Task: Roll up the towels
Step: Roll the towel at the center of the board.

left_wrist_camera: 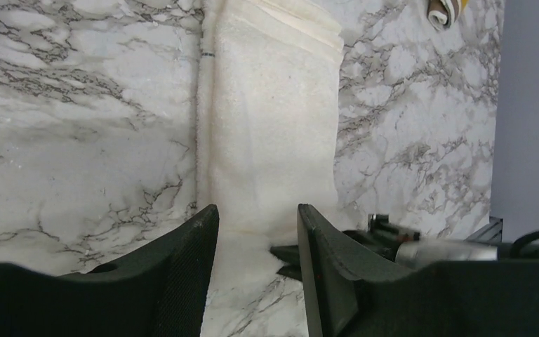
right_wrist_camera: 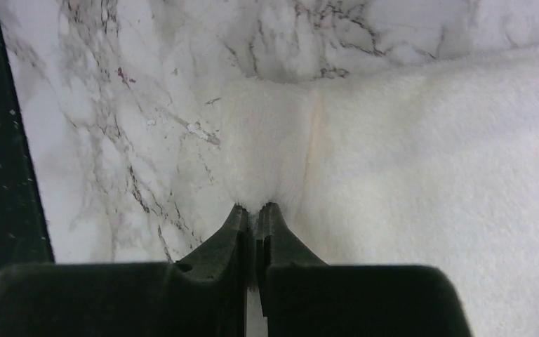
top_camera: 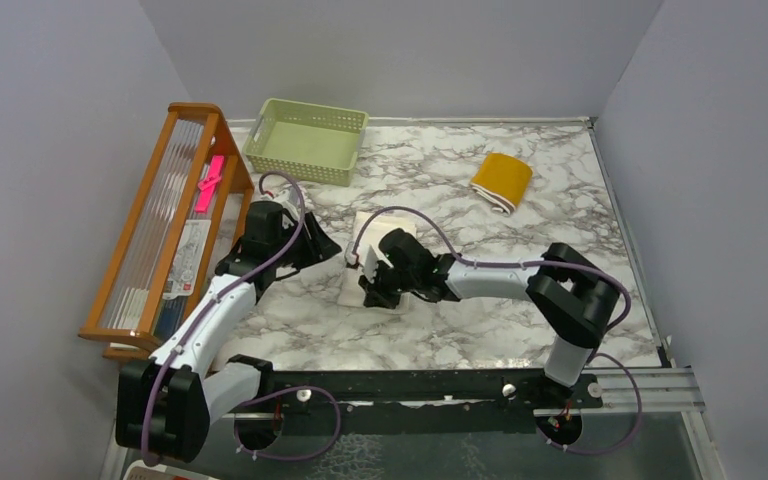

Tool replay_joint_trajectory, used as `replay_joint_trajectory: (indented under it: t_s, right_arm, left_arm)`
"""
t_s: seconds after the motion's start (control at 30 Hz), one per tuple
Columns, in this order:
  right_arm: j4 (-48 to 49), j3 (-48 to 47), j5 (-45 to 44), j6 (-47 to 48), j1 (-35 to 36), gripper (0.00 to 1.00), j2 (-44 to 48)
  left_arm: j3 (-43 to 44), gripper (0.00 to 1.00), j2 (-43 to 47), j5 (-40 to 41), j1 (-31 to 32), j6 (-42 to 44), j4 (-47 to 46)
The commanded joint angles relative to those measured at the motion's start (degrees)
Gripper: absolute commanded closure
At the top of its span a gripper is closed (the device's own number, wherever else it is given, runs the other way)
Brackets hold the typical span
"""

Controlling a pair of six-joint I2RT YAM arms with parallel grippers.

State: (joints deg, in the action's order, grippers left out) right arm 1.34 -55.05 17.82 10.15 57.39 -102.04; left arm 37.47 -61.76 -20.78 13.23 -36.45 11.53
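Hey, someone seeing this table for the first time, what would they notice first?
In the middle lies the cream-white towel: the right gripper has jaws pinched shut on its edge, the left gripper faces it with jaws open. The mustard-yellow towel lies rolled at the far right, a pale green basket at the back left.

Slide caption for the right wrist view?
Right claw pinches an edge of the cream towel on the marble table.
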Motion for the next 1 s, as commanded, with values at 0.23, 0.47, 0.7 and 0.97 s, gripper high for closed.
replay_joint_trajectory:
  t_s: [0.23,0.47,0.7,0.97]
  right_arm:
    - [-17.95,-18.71,39.63,-23.31,-17.01,0.99,-14.61]
    - [-16.54,-21.35,47.93,-30.88,-20.28,0.99,-22.00]
    - [-11.59,-20.95,51.96,-41.43,-22.17,0.99,-29.33]
    - [-6.77,-18.83,49.30,-49.82,-23.44,0.99,-32.49]
  left_arm:
    - [-7.03,0.52,5.59,-4.74,-0.29,-1.52,-0.42]
    - [-10.29,0.52,6.06,-8.54,-0.23,-4.78,-6.00]
    - [-13.05,0.52,3.15,-13.96,-0.23,-9.30,-15.50]
    - [-15.41,0.52,-3.77,-18.85,0.24,-13.24,-26.71]
